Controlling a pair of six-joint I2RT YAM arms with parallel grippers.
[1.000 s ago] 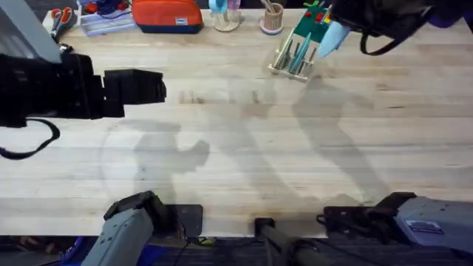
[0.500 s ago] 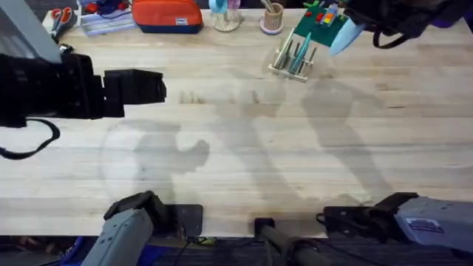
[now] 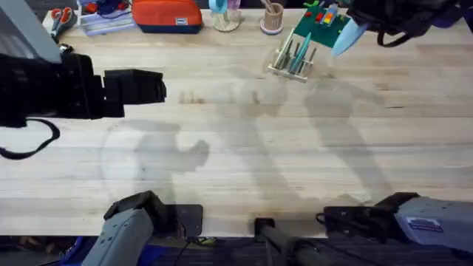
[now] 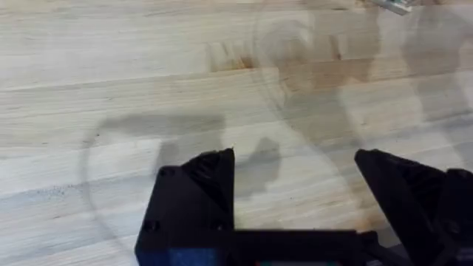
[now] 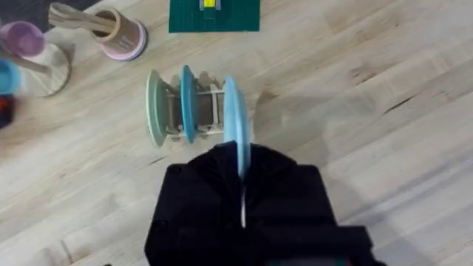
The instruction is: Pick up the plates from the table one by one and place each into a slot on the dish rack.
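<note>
My right gripper (image 3: 360, 28) hovers at the table's far right, shut on a light blue plate (image 3: 346, 38) held edge-on. In the right wrist view that plate (image 5: 236, 125) sticks out from between the fingers of the right gripper (image 5: 241, 181), over one end of the dish rack (image 5: 201, 111). The rack (image 3: 292, 58) holds a pale green plate (image 5: 155, 107) and a blue plate (image 5: 187, 103), both upright in slots. At the left, my left gripper (image 3: 151, 87) hangs open over bare table (image 3: 236, 155), and between its fingers (image 4: 199, 185) there is nothing.
A green brick board (image 3: 318, 22) lies just behind the rack. Along the far edge stand a pink cup with sticks (image 3: 272, 18), a clear cup (image 3: 225, 15), an orange pouch (image 3: 167, 15) and a tray of small items (image 3: 103, 18).
The right gripper has carried the plate a little to the right, away from above the rack's right end. The left arm has stayed still.
</note>
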